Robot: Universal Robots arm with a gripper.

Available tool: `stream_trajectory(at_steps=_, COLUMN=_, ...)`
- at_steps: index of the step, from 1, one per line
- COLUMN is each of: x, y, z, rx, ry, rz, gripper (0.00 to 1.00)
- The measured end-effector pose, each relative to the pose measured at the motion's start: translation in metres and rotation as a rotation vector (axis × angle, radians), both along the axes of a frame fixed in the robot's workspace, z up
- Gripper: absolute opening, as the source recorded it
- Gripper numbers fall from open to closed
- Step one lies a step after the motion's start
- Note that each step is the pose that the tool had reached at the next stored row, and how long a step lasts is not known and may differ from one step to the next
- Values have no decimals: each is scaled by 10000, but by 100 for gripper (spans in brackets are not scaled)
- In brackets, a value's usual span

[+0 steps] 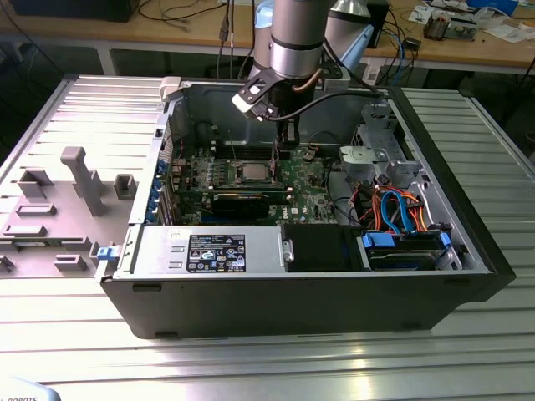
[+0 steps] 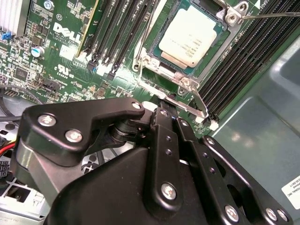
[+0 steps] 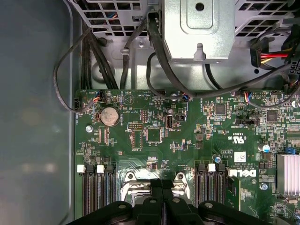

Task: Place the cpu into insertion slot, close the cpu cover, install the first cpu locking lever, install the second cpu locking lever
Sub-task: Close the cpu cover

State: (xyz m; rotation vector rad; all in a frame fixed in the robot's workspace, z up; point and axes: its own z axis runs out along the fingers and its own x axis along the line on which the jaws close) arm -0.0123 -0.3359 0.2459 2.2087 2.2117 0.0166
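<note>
Black linkage plates of the claw sit closest to the lens in both wrist views. Its two fingers are pressed together with nothing between them.

Just past the fingertips, a thin locking lever runs along one edge of the socket frame; contact cannot be confirmed. Long black memory slots flank the socket on two sides. In the first wrist view, a coin battery lies near the board's corner and a finned heatsink sits at the opposite edge.

The cpu lies flat in the insertion slot, near the middle of the green board, with the cpu cover framing it. The claw hangs just beside it, apart from the chip.

The board sits in an open computer case with a power supply, a drive cage and blue and orange cables. The case rests on a ribbed metal tabletop. A wooden bench stands behind.
</note>
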Motion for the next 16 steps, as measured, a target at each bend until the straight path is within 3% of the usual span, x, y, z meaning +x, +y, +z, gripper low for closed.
stream_trajectory(at_steps=16, x=-41, y=0, z=-1, rx=0, ry=0, rz=1, gripper=11)
